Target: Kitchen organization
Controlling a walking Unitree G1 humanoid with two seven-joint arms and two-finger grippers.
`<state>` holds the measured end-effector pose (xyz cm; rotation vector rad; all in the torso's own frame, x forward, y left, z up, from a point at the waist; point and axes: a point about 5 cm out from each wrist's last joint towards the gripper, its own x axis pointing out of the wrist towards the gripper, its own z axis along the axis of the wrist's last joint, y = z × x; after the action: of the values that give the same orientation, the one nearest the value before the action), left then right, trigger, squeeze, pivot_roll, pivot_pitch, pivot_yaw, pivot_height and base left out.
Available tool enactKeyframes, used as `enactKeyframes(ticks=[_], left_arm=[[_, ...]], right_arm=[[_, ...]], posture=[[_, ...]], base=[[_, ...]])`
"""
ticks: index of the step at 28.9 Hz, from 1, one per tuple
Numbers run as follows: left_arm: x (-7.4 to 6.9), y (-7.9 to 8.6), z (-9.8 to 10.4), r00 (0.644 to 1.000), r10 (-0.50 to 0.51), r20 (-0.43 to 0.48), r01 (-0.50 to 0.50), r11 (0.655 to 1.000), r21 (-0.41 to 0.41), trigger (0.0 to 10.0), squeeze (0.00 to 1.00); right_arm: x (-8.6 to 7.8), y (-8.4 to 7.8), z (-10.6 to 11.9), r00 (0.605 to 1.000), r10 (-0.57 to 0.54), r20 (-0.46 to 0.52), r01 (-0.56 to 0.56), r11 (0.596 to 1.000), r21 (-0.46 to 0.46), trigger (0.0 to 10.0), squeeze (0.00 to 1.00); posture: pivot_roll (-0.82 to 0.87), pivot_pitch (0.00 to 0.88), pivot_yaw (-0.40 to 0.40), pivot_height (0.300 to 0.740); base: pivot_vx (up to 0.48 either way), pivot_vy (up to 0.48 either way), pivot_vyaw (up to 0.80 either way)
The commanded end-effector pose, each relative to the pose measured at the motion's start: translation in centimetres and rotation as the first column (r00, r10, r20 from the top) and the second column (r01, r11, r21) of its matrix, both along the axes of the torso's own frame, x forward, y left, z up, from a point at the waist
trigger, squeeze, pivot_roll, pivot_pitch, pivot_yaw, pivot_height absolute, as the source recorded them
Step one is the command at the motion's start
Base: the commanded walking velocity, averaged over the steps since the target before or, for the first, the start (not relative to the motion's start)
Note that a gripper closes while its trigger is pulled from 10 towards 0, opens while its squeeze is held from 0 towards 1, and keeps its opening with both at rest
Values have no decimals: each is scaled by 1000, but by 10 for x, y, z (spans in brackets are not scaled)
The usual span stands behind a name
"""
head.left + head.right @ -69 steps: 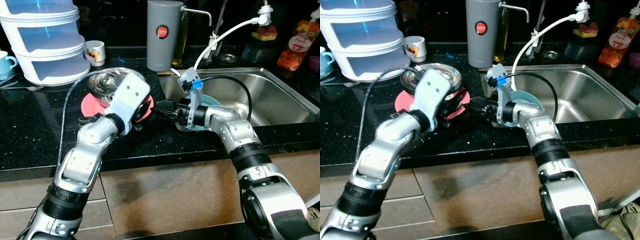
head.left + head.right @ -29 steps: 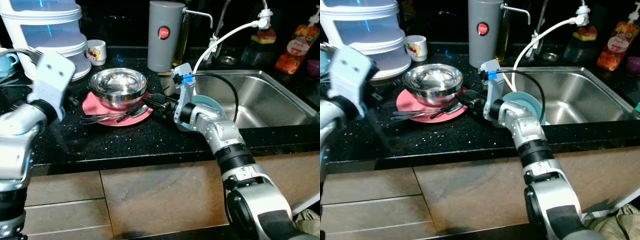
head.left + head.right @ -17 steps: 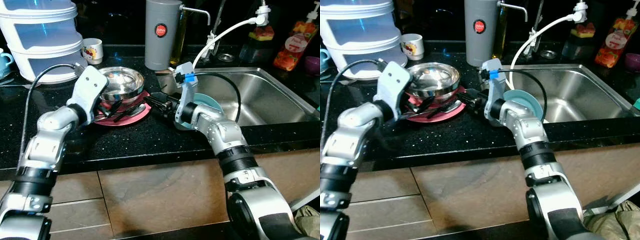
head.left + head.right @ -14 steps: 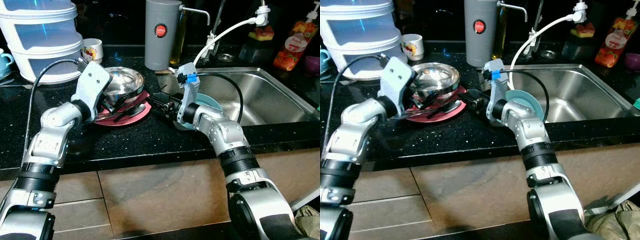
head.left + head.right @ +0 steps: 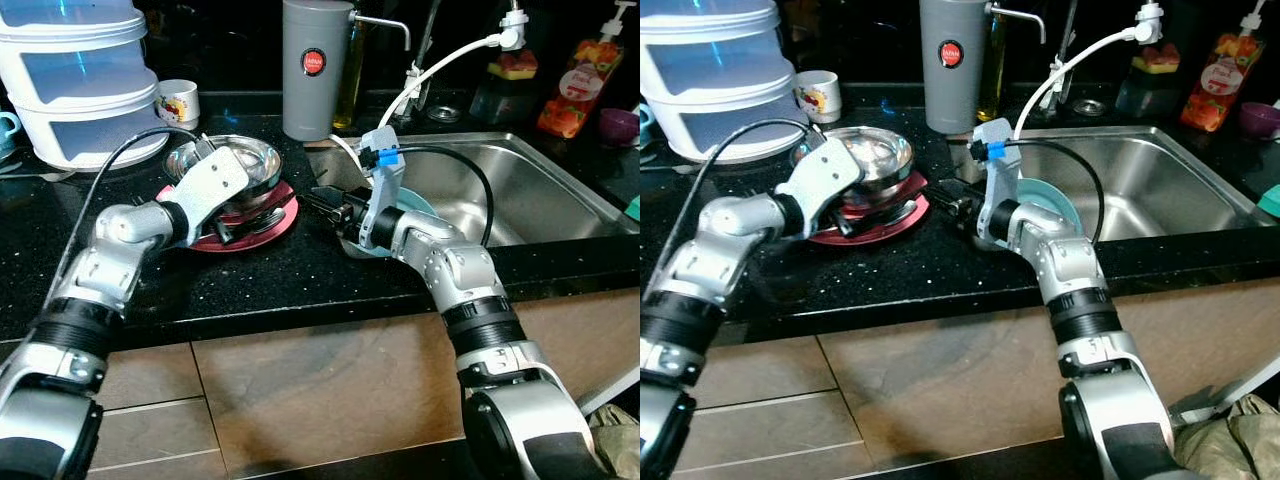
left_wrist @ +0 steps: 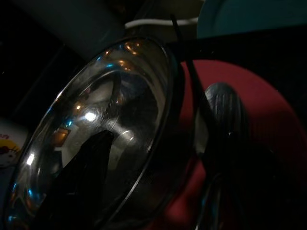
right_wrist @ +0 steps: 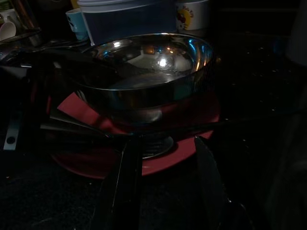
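Observation:
A shiny steel bowl [image 5: 238, 164] stands on a red plate [image 5: 283, 213] on the black counter. A spoon [image 6: 225, 115] and dark chopsticks [image 6: 192, 81] lie on the plate beside the bowl. My left gripper [image 5: 228, 230] is down at the plate's near side, right against the bowl and cutlery; its fingers are hidden in shadow. My right gripper [image 7: 165, 143] points at the plate from the sink side, open, its fingers [image 7: 128, 182] just short of the rim with nothing held. A teal plate [image 5: 418, 208] leans at the sink edge behind the right wrist.
A grey canister [image 5: 308, 70] stands behind the bowl. White stacked containers [image 5: 75, 85] and a mug [image 5: 178, 100] are at the back left. The steel sink [image 5: 520, 185] lies to the right, with a white hose [image 5: 440, 65] and a bottle [image 5: 565, 90] behind it.
My left arm swung in from the far left and lowered its gripper to the near side of the red plate. The right gripper has stayed beside the plate.

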<state>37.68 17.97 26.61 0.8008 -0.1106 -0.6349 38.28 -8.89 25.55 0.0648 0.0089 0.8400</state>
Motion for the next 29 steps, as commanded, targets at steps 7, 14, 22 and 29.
enactKeyframes(ticks=[7, 14, 22, 29], left_arm=[[8, 10, 3, 999, 46, 8, -47, 992, 119, 8510, 0], [8, 15, -4, 998, 56, -6, -54, 977, 207, 0, 0], [9, 15, -3, 999, 46, 9, -47, 972, 230, 0, 0], [7, 13, 4, 995, -2, 99, -25, 961, 276, 0, 0]], right_arm=[[2, -2, 6, 1000, -6, 8, 6, 1000, -2, 10000, 0], [3, -3, 7, 1000, -7, 8, 7, 1000, -13, 10000, 0], [4, -4, 7, 1000, -10, 6, 10, 1000, -19, 10000, 0], [4, -2, 5, 1000, -8, 1, 8, 1000, -16, 10000, 0]], posture=[[93, 84, -45, 740], [94, 87, -49, 740], [95, 88, -50, 740], [97, 89, -48, 740]], base=[[0, 0, 0], [0, 0, 0], [0, 0, 0], [0, 0, 0]])
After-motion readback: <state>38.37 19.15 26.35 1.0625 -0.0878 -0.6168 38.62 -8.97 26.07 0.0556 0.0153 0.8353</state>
